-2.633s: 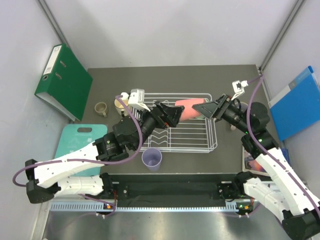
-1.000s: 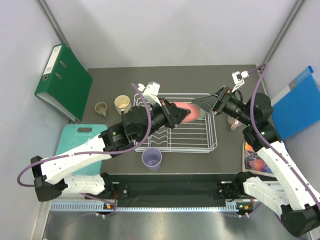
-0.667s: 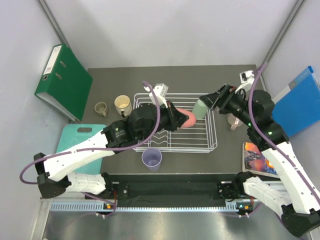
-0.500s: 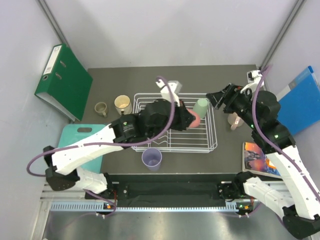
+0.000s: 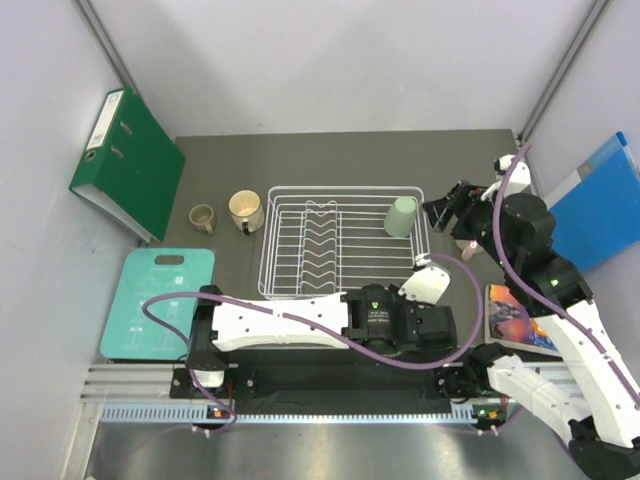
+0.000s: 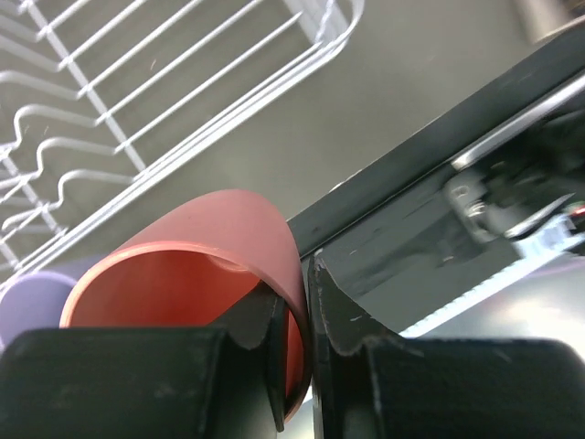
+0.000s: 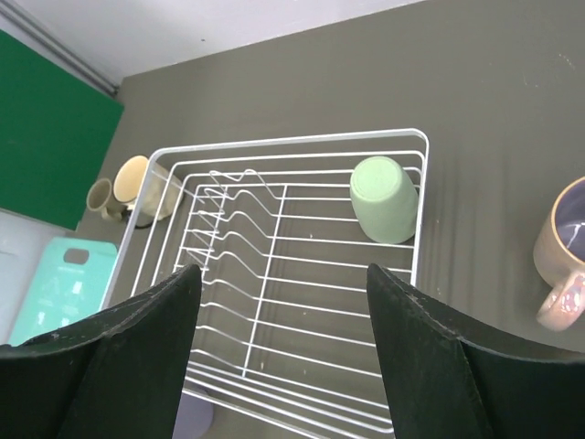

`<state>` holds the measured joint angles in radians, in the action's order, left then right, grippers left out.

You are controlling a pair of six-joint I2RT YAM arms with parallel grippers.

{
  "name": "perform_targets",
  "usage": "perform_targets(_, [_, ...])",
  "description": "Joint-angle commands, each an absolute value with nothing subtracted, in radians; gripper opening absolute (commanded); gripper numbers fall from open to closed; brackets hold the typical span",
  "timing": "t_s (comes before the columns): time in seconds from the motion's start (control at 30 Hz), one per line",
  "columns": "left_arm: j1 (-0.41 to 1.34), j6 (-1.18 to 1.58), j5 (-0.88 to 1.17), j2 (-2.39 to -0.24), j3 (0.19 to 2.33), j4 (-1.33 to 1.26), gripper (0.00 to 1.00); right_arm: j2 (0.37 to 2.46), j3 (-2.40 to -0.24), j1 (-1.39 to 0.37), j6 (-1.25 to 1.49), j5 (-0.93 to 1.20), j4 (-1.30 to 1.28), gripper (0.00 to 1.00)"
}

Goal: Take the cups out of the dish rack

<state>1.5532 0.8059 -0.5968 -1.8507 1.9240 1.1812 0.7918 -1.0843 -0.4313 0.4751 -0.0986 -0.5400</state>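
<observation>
My left gripper (image 6: 306,274) is shut on the rim of the pink cup (image 6: 210,238), one finger inside and one outside, well above the table's front edge. The lavender tumbler (image 6: 27,293) shows just beside it. In the top view the left arm (image 5: 400,320) hides both. A mint-green cup (image 5: 402,216) stands upside down in the far right corner of the white dish rack (image 5: 340,188). My right gripper (image 7: 283,366) hangs open above the rack's right side, holding nothing. The cream mug (image 5: 245,210) and the olive mug (image 5: 202,217) stand left of the rack. A purplish cup (image 7: 571,247) stands right of it.
A green binder (image 5: 125,160) leans at the far left and a teal cutting board (image 5: 150,300) lies at the near left. A blue folder (image 5: 600,205) and a magazine (image 5: 510,310) lie on the right. The black front rail (image 6: 439,229) runs under the left gripper.
My left arm has carried the pink cup out of the rack and swung to the near right, over the front edge. The right gripper has drawn back right, away from the mint-green cup.
</observation>
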Motion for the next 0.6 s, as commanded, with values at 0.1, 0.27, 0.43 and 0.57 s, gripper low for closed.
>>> perform_targets(0.1, [1.546,0.876,-0.640,-1.855,1.850,1.237,0.00,0.770,-1.065,-0.463,0.453,-0.117,-0.520,0.72])
perform_targets(0.27, [1.516,0.856,-0.536,-1.806,1.686,1.047,0.00,0.772,-1.072,-0.479,0.446,-0.130,-0.532,0.72])
perform_targets(0.43, [1.468,0.868,-0.456,-1.775,1.550,0.895,0.00,0.779,-1.111,-0.495,0.423,-0.163,-0.552,0.72])
perform_targets(0.57, [1.425,0.842,-0.428,-1.778,1.517,0.825,0.00,0.787,-1.120,-0.508,0.417,-0.173,-0.552,0.72])
